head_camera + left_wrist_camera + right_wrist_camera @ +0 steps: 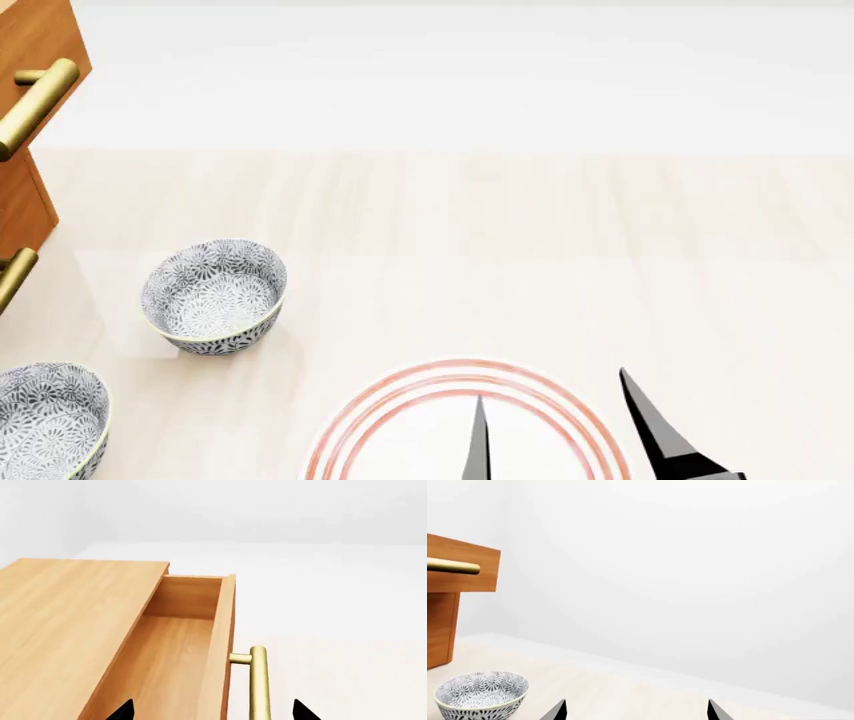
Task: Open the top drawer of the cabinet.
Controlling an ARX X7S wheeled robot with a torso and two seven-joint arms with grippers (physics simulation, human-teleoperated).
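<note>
The top drawer (180,650) sticks out of the cabinet (67,630), already pulled open. Its brass handle (259,682) runs long-ways between the left fingers (123,711), which are spread apart and not touching it. The right fingers (654,420), also spread, hold nothing, well apart from the drawer.

Bare simulated tabletop (534,220), bowls (214,296), plate (400,400)

Two patterned grey bowls are seen on the light wood desk (534,230). One bowl (215,296) is sat upright approx mid-left, w/ the other bowl (47,418) nearer the front-left corner, partly cut off. A white plate (400,440) w/ red rings is placed at the front edge, apart from both.
</note>
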